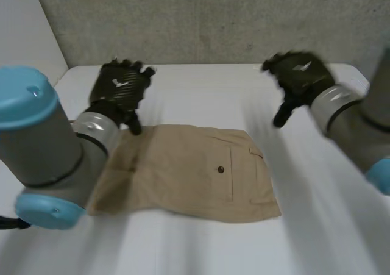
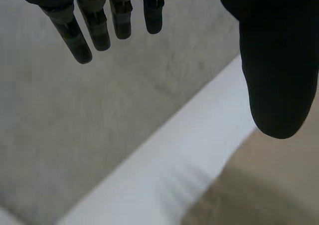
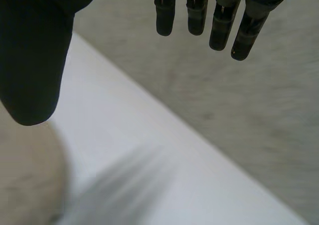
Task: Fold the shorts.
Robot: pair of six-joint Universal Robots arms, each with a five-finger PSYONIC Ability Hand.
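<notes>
Aloft, left hand [image 1: 119, 86] fingers [image 2: 75, 40] straight, right hand [image 1: 301, 74] likewise, shorts [image 1: 183, 165] flat.

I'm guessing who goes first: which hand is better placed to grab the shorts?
Probably the left. The black left hand hangs open by the far corner of the tan cloth shorts; the black right hand hovers open, apart, over the white table.

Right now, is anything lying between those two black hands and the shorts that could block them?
Nothing visible does. The tan shorts lie flat on the white table. The left hand is at their far left corner, and just bare table separates them from the right hand.
</notes>
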